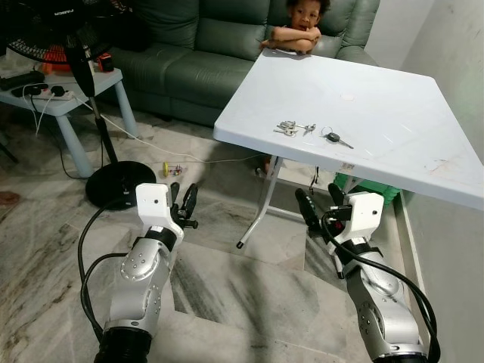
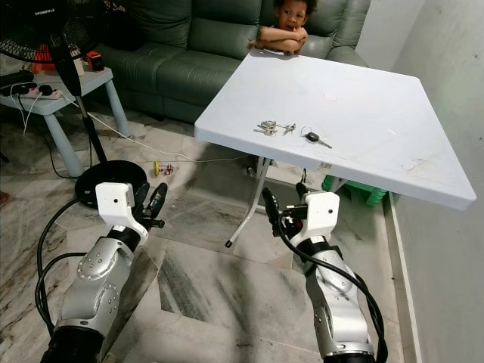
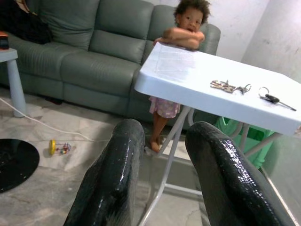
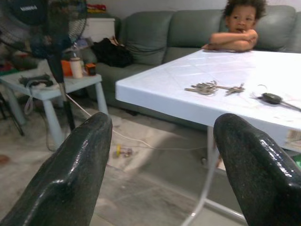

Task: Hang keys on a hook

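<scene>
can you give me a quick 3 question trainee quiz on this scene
1. True or false: both grippers, left and right, are open and hold nothing.
2. Which lies nearer the table's near edge? A) silver key bunch B) black-headed key C) neither, both lie close to it
3. Fill in: a person leans on the table's ____ edge.

Key: 1 true. 2 C. 3 far.
</scene>
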You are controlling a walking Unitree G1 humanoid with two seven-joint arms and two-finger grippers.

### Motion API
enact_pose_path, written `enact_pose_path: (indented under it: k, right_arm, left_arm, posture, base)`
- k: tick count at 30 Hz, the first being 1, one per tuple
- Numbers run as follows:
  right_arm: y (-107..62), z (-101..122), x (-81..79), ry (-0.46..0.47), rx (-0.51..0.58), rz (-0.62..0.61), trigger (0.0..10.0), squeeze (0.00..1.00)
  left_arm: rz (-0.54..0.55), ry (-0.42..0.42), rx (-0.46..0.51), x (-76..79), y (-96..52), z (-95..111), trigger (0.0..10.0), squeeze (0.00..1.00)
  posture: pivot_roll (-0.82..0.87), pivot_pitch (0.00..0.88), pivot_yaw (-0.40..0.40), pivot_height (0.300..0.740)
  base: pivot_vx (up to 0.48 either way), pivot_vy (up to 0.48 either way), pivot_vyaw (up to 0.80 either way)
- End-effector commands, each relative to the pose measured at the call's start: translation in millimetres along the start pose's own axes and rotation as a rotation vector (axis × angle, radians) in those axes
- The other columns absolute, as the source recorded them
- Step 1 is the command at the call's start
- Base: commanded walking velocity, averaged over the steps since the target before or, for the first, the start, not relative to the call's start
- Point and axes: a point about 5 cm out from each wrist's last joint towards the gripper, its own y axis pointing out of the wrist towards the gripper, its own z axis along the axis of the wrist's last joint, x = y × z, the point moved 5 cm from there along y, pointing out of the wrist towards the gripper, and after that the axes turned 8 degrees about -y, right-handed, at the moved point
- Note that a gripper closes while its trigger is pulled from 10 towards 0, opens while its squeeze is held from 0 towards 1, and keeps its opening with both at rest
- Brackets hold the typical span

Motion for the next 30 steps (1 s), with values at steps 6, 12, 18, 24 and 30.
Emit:
enact_pose_path:
  k: [6, 12, 18, 24, 30]
  right_arm:
    - [1.1, 5.6, 4.3, 0.001, 0.015, -0.014, 10.0, 1.0]
    - [2.7, 6.3, 7.3, -0.009, 0.019, -0.027, 10.0, 0.0]
    - [5.2, 6.1, 5.8, -0.027, 0.019, -0.033, 10.0, 0.0]
    - [7.2, 8.0, 4.4, -0.038, 0.023, -0.034, 10.0, 0.0]
    - [5.2, 5.8, 7.7, -0.048, 0.017, -0.04, 10.0, 0.0]
  left_arm:
    - [-0.03, 0.03, 0.018, 7.0, 2.0, 6.3, 10.0, 0.0]
    - [-0.015, 0.033, 0.013, 1.0, 2.7, 8.8, 10.0, 0.0]
    - [-0.011, 0.031, -0.007, 1.9, 3.2, 5.8, 10.0, 0.0]
    - [-0.023, 0.018, -0.034, 4.5, 4.8, 2.3, 10.0, 0.0]
    - [-0.044, 0.0, -0.032, 7.7, 4.3, 3.0, 10.0, 0.0]
  posture:
    - [0.1, 0.0, -0.08, 0.74]
    - [0.1, 0.0, -0.073, 0.74]
    - [0.11, 0.0, -0.07, 0.74]
    - [0.1, 0.0, -0.071, 0.74]
    - [0.11, 0.0, -0.07, 0.74]
  base:
    - [0.0, 0.0, 0.0]
    - [0.0, 0.0, 0.0]
    - [0.0, 0.0, 0.0]
    - [0.0, 0.0, 0.0]
    - [0.143, 0.0, 0.0]
